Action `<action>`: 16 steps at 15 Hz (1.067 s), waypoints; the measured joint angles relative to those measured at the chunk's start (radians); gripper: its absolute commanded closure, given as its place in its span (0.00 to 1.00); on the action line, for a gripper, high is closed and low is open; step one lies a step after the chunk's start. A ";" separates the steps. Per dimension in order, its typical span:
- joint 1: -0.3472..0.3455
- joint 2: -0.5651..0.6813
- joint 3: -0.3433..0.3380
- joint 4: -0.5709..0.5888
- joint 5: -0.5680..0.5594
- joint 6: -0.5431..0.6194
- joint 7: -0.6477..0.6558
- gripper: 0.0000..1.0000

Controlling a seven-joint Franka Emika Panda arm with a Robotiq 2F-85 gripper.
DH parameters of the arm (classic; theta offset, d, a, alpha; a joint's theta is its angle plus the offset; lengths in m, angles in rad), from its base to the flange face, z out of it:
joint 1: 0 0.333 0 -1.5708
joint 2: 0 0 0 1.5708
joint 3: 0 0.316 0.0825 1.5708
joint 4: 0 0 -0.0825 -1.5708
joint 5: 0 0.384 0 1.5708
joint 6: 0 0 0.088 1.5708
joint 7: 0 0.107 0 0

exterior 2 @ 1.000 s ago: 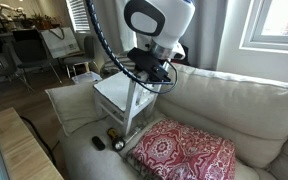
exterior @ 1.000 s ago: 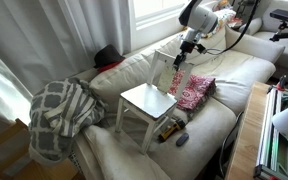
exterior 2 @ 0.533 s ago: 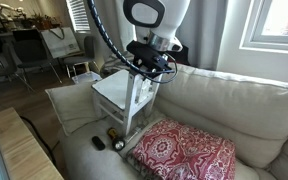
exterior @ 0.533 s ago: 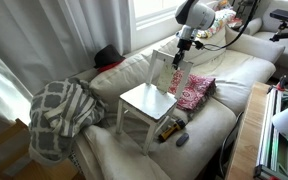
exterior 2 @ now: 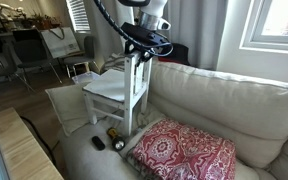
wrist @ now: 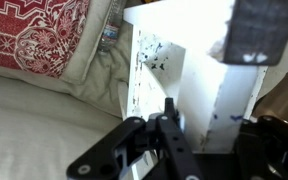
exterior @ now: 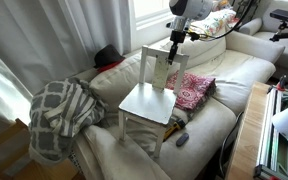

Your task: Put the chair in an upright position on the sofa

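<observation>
The small white chair [exterior: 149,97] is lifted above the cream sofa [exterior: 234,80], close to upright and tilted a little. In an exterior view it hangs with its legs just over the seat cushion [exterior 2: 112,90]. My gripper [exterior: 172,47] is shut on the top of the chair's backrest, also seen in an exterior view [exterior 2: 144,45]. In the wrist view the black fingers [wrist: 199,135] clamp a white backrest slat [wrist: 199,70]. The sofa's back cushion [exterior 2: 224,100] is behind the chair.
A red patterned pillow [exterior: 192,90] lies right beside the chair; it also shows in an exterior view [exterior 2: 184,155]. A plaid blanket [exterior: 59,112] lies on the sofa's armrest. Small dark objects [exterior 2: 109,138] lie beside the chair. A wooden table edge [exterior 2: 24,150] stands in front.
My gripper has risen and swung the chair's backrest up, so the chair went from strongly tilted to nearly upright and higher above the seat cushion.
</observation>
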 measured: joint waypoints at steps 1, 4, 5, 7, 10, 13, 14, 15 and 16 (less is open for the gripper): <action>0.006 -0.013 0.006 -0.003 -0.024 -0.007 0.000 0.95; 0.022 -0.036 0.016 -0.010 -0.057 -0.015 0.006 0.81; 0.024 -0.025 0.016 -0.011 -0.057 -0.006 0.011 0.81; 0.023 -0.001 0.014 -0.010 -0.057 0.010 0.010 0.81; 0.022 0.005 0.012 -0.008 -0.057 0.012 0.009 0.81; 0.022 0.007 0.012 -0.008 -0.057 0.014 0.009 0.95; 0.022 0.013 0.012 -0.009 -0.057 0.020 0.005 0.95; 0.023 0.016 0.013 -0.008 -0.062 0.025 -0.003 0.95; 0.023 0.016 0.015 -0.007 -0.072 0.025 -0.010 0.95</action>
